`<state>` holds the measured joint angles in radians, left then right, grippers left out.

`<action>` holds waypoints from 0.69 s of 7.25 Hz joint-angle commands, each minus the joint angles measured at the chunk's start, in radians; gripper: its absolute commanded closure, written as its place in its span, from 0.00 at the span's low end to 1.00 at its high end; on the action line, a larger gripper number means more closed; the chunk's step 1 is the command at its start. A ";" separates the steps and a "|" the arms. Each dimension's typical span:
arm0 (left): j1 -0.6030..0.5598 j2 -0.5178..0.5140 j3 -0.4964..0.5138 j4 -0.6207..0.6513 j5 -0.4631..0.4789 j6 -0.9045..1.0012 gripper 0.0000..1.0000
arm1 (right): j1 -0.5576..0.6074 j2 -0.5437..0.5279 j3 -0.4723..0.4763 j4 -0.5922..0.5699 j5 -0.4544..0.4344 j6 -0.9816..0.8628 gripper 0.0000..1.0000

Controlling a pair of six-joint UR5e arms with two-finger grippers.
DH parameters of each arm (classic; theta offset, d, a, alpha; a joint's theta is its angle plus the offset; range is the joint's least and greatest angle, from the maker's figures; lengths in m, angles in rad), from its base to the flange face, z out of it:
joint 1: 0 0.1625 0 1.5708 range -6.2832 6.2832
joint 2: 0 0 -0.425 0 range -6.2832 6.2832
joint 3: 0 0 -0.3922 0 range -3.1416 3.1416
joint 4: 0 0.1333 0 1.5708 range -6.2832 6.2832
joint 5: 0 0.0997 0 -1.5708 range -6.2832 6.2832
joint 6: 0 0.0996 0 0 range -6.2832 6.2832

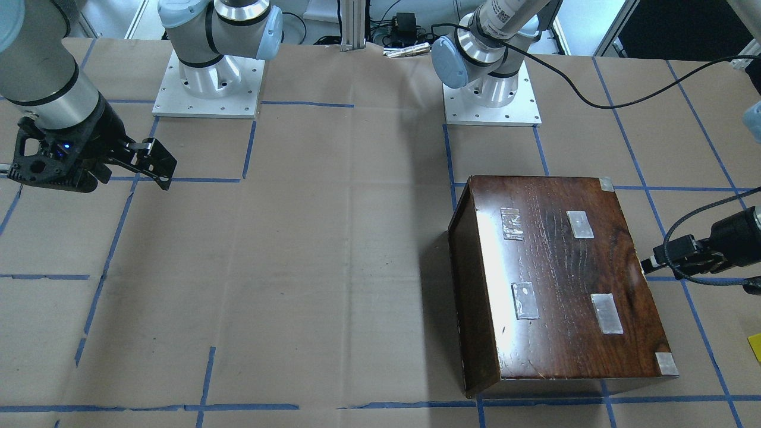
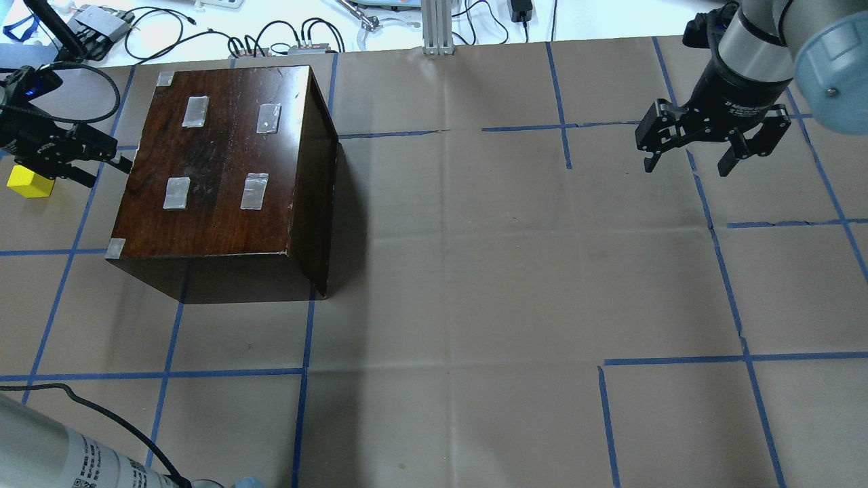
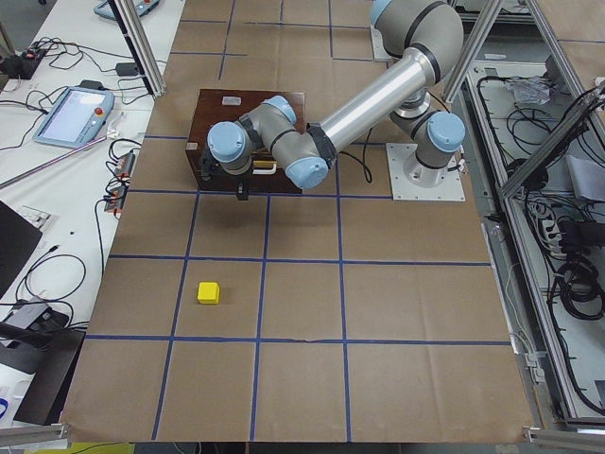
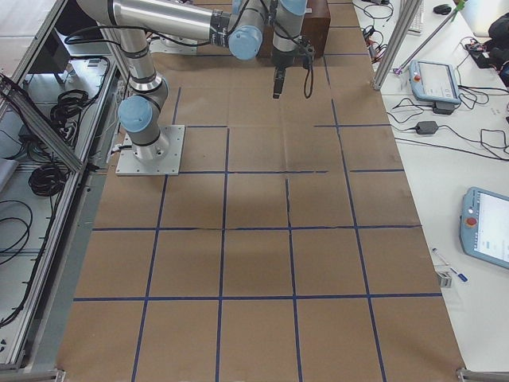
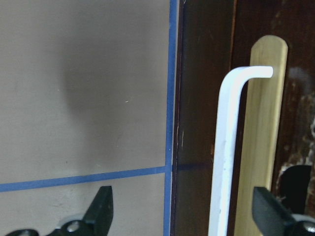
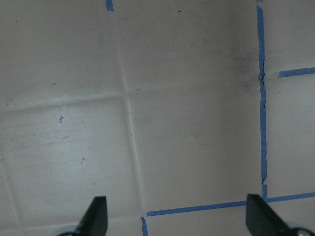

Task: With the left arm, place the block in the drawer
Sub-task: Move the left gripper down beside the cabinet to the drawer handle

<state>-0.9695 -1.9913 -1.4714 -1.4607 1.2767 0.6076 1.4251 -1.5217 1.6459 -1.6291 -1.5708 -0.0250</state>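
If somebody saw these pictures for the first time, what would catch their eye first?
A glossy dark wooden cabinet with tape patches dominates the left half of the overhead view. A small bright yellow cube lies alone on the brown paper, apart from the cabinet's front. The left gripper faces the cabinet's white handle with jaws open; the right gripper hangs open over bare paper.

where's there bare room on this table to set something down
The widest bare paper lies between the cabinet and the right gripper, running down to the robot-side edge. It is crowded on the cabinet's handle side, where the left gripper straddles the white handle and the yellow block sits nearby.
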 commanded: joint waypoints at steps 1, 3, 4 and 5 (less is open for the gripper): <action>-0.001 -0.015 -0.009 0.000 -0.002 0.000 0.01 | 0.000 0.000 0.000 0.000 0.000 -0.001 0.00; -0.002 -0.021 -0.009 -0.001 -0.003 0.000 0.01 | 0.000 0.000 0.000 0.000 0.000 -0.001 0.00; -0.002 -0.029 -0.010 -0.001 0.000 0.000 0.01 | 0.000 0.000 0.000 0.000 0.000 0.000 0.00; -0.002 -0.035 -0.010 -0.001 0.000 0.000 0.01 | 0.000 0.000 0.000 0.000 0.000 -0.001 0.00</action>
<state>-0.9710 -2.0186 -1.4812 -1.4618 1.2753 0.6075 1.4251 -1.5217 1.6459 -1.6291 -1.5708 -0.0254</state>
